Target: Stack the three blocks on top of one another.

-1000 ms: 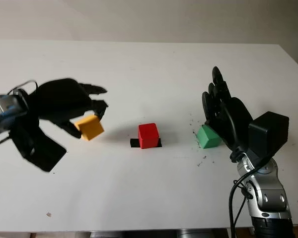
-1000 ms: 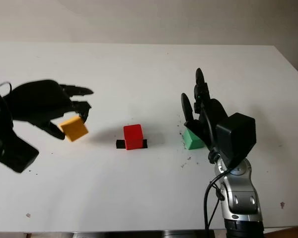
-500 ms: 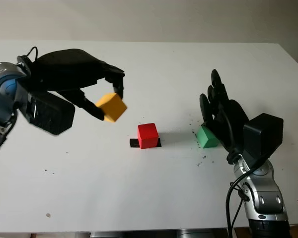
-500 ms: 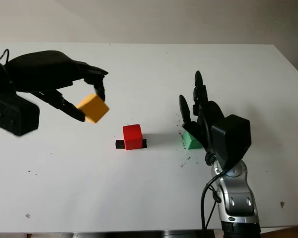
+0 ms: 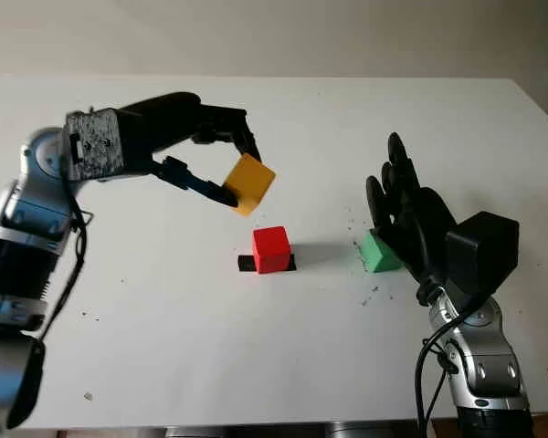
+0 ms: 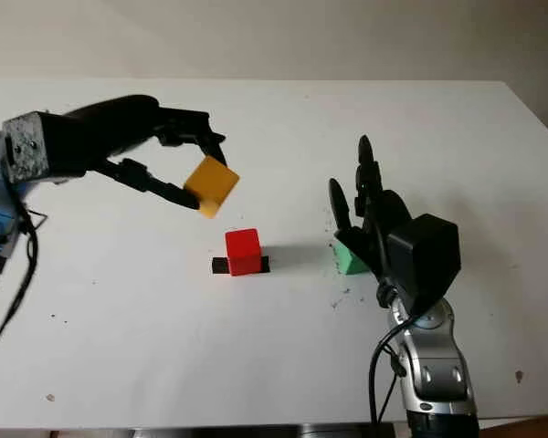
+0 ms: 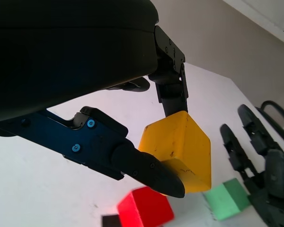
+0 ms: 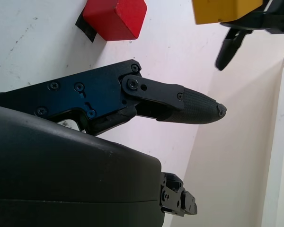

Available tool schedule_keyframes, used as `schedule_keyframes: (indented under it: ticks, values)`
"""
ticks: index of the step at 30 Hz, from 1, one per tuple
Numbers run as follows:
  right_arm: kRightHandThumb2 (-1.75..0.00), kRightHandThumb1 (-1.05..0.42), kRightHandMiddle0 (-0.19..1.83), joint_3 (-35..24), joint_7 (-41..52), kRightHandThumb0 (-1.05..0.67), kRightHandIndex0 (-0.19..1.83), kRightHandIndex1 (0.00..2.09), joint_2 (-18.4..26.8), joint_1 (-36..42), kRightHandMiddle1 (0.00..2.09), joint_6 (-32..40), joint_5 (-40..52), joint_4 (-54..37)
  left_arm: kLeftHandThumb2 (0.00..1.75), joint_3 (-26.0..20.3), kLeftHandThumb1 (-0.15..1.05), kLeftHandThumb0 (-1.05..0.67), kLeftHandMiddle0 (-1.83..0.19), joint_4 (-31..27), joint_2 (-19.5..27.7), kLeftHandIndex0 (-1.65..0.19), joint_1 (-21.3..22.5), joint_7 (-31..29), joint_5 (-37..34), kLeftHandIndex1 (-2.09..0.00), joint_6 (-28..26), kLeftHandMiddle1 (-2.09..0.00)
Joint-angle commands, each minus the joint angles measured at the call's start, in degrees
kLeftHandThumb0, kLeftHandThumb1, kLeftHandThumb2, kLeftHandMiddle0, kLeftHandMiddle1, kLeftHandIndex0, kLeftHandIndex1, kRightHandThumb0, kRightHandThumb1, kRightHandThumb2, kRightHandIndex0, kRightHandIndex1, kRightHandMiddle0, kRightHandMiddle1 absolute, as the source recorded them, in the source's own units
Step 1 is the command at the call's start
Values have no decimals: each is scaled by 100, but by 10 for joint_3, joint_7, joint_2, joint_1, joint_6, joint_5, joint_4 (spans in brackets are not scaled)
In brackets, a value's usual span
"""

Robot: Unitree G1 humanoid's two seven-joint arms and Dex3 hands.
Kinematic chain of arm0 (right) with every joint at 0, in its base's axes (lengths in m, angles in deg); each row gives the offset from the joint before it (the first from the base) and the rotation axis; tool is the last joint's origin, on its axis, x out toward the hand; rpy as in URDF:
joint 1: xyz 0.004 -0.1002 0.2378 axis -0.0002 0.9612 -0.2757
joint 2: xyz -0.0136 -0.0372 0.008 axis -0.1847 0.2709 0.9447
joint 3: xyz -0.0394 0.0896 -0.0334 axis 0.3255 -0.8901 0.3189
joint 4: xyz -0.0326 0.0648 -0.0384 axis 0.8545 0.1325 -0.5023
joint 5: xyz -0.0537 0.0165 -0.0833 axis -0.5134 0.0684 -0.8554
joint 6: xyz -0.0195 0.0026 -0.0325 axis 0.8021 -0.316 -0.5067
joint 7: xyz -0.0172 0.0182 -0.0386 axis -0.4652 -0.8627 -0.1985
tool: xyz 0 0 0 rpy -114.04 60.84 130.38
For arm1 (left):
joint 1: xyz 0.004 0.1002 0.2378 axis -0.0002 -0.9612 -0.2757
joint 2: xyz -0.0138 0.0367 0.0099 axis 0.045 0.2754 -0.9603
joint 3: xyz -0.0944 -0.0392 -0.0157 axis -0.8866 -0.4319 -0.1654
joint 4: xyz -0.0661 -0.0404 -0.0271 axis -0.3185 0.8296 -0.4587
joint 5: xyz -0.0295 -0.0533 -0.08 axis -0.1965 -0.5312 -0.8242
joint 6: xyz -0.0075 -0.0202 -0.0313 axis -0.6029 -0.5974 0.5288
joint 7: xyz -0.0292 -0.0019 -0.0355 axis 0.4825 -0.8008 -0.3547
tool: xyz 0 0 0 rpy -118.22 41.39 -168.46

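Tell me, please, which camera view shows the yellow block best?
The left wrist view: the yellow block looms close, pinched by the left hand. Both eye views show it small above the table; the right wrist view catches one corner.

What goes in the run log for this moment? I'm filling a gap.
left hand: holds yellow block in air above-left of red block | right hand: open beside green block | nothing stacked yet

No readable text, label, brand, number or sign on any block, arm or the table.
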Motion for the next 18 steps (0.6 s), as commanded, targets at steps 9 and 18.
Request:
schedule_keyframes:
  ticks: [9, 18]
  values:
    - [-61, -105, -19, -2, 2, -71, -19, 0, 4, -4, 0, 5, -2, -13, 5, -10, 99, -49, -28, -5, -52, -36, -32, 10, -29, -151, -48, -5]
    - [-60, -105, -19, -5, -1, -70, -19, 0, 3, -4, 0, 8, -2, -16, 5, 3, 99, -49, -29, 44, -84, -36, -32, 25, -7, -153, 2, -5]
